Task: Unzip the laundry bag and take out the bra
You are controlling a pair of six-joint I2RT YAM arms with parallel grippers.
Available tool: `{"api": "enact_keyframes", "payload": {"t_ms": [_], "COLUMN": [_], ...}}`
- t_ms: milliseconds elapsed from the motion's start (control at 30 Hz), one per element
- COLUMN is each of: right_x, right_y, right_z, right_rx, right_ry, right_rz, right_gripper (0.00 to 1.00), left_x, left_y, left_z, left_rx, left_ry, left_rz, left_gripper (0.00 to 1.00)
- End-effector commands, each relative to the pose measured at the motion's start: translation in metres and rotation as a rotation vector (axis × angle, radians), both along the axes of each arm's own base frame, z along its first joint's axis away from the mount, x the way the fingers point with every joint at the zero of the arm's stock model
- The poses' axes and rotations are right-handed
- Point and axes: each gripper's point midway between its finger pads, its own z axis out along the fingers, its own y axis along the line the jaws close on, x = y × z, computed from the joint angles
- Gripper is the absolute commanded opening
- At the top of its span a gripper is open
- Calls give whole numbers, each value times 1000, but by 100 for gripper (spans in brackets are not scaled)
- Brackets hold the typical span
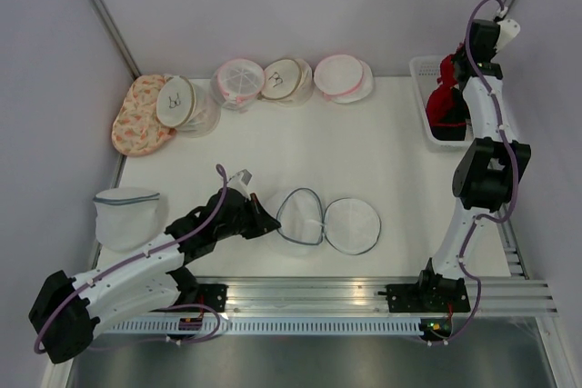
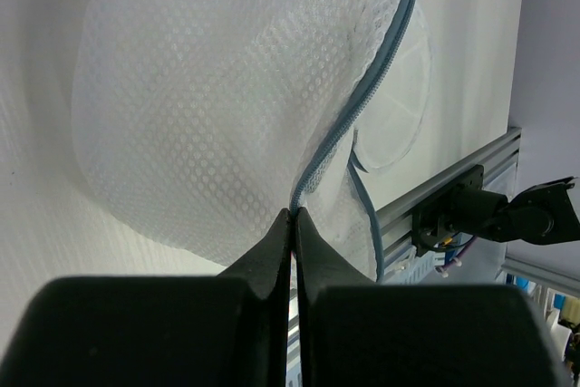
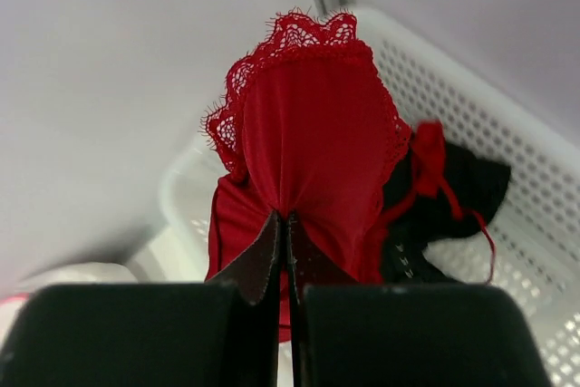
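The white mesh laundry bag [image 1: 323,222] lies unzipped near the front of the table, its two round halves spread apart. My left gripper [image 1: 265,223] is shut on its grey-blue zipper edge. In the left wrist view my left gripper [image 2: 293,215] pinches that zipper edge, and the laundry bag [image 2: 217,106] bulges above it. My right gripper [image 1: 457,74] hangs over the white basket [image 1: 420,65] at the back right, shut on the red lace bra [image 1: 443,102]. The right wrist view shows the bra [image 3: 308,124] bunched in my right gripper [image 3: 288,217] above the basket [image 3: 507,133].
Several round laundry bags line the back of the table: a floral one [image 1: 141,115], and white ones [image 1: 238,82] [image 1: 344,77]. Another white mesh bag [image 1: 127,215] stands at the left edge. A black garment [image 3: 458,192] lies in the basket. An aluminium rail [image 1: 364,295] runs along the front.
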Motion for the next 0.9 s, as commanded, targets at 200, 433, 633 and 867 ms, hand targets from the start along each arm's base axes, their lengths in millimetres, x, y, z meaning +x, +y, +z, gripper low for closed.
{"api": "enact_keyframes", "payload": {"t_ms": [200,433,633,867], "right_x": [-33,-42,-90,-201], "right_y": [-25,-10,34,173], "right_z": [-26,24,84,16], "right_rx": [-24,-30,-24,6], "right_ry": [105,24,-23,78], "right_rz": [-182,-89,20,250], "right_gripper": [0,98,98,98], "left_x": [-2,-1,1,6], "left_y": [-1,1,7,23], "left_z": [7,13,16,17], "left_rx": [-46,-60,-56,-65], "left_ry": [-6,-24,-37,-59], "left_rz": [9,22,55,151], "left_gripper": [2,2,2,2]}}
